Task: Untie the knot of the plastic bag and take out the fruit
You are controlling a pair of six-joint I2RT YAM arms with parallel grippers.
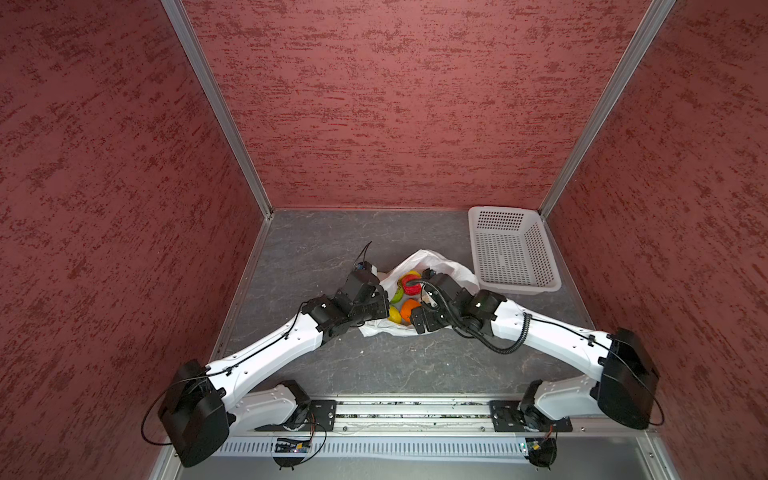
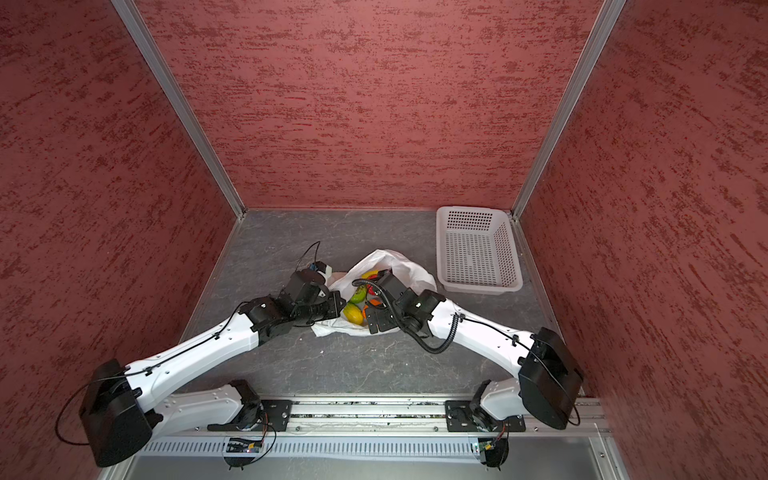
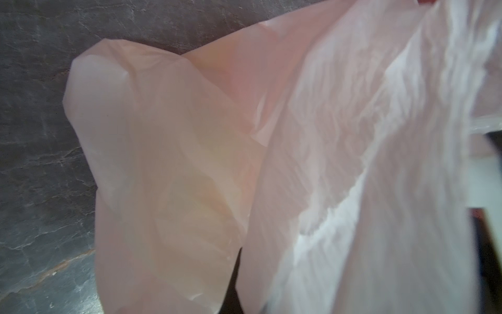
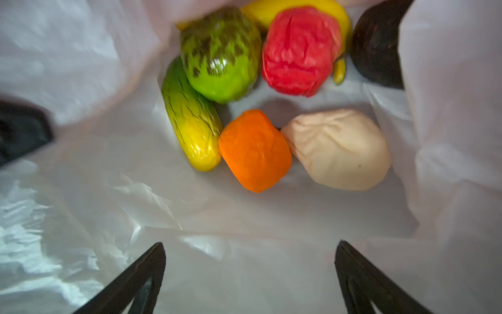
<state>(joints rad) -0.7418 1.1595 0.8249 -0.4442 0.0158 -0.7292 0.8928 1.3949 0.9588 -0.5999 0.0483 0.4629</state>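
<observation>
The plastic bag (image 1: 440, 264) lies in the middle of the grey table with its mouth spread open; the knot is out of view. My left gripper (image 1: 382, 305) is at the bag's left edge, shut on a fold of the plastic bag (image 3: 326, 163), which covers its fingers in the left wrist view. My right gripper (image 4: 250, 246) stands open over the bag's mouth, nothing between its fingers. Ahead of it the fruit lies on the bag's floor: an orange ball (image 4: 255, 151), a beige round (image 4: 339, 149), a yellow-green oblong (image 4: 191, 127), a green apple (image 4: 221, 54), a red berry (image 4: 300, 50), a dark piece (image 4: 377, 46).
A white perforated basket (image 1: 519, 289) stands at the back right, close to the bag and the right wall. Red textured walls close in the table on three sides. Both arms reach in from the front rail.
</observation>
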